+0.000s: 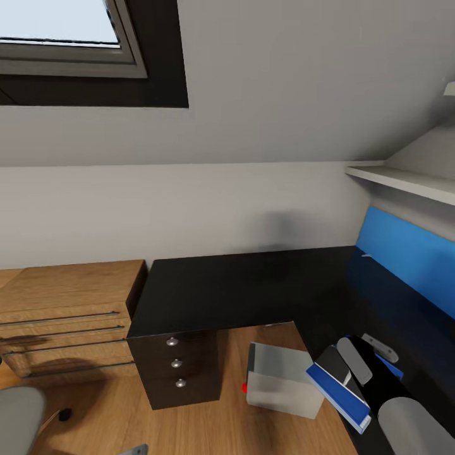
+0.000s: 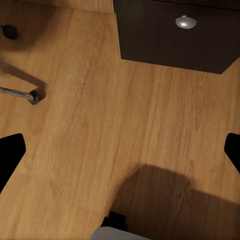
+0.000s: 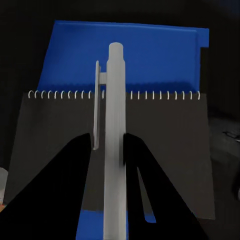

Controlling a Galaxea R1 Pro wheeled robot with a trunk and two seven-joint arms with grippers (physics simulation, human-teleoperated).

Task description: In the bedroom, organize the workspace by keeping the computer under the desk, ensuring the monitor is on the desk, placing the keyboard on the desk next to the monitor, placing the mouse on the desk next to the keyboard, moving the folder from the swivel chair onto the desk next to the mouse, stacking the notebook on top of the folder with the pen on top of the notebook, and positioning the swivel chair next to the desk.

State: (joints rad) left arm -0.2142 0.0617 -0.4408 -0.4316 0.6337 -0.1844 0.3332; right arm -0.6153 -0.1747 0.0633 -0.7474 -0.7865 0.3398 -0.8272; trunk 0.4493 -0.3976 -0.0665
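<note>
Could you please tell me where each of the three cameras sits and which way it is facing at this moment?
Head view: on the robot's head, looking forward and down at the desk, the computer and the dark drawer unit; the right arm shows.
Left wrist view: on the left arm, facing the wood floor; the left gripper's fingers show at the edges.
Right wrist view: on the right arm, facing the notebook on the blue folder; its fingers clamp the pen.
Shared: the drawer unit; the folder.
</note>
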